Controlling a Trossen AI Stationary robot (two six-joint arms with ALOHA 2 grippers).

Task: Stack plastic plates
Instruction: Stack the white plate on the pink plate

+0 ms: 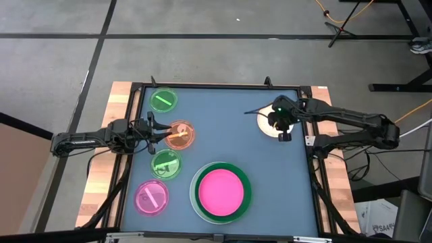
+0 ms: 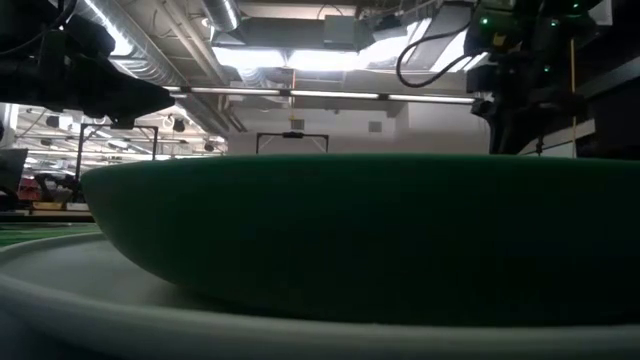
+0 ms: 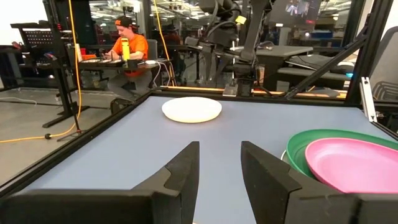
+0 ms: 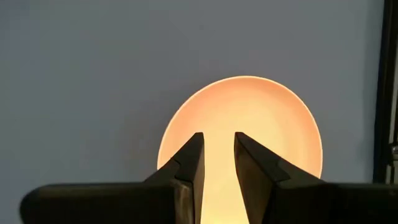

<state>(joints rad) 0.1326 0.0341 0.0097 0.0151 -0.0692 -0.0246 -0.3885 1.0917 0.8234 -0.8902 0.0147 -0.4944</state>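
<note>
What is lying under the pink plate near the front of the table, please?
The pink plate sits in the dark green plate, which rests on a white plate; only their rims show, and anything beneath is covered.

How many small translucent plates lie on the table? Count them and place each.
4, all on the left: a green plate farthest back, an orange plate by the left gripper, a second green plate nearer, and a magenta plate nearest. None seems hidden.

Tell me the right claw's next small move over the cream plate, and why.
Probably straight down onto the cream plate. The right claw hangs above it, fingers narrowly apart and holding nothing, while the pink plate already sits in the dark green plate.
</note>
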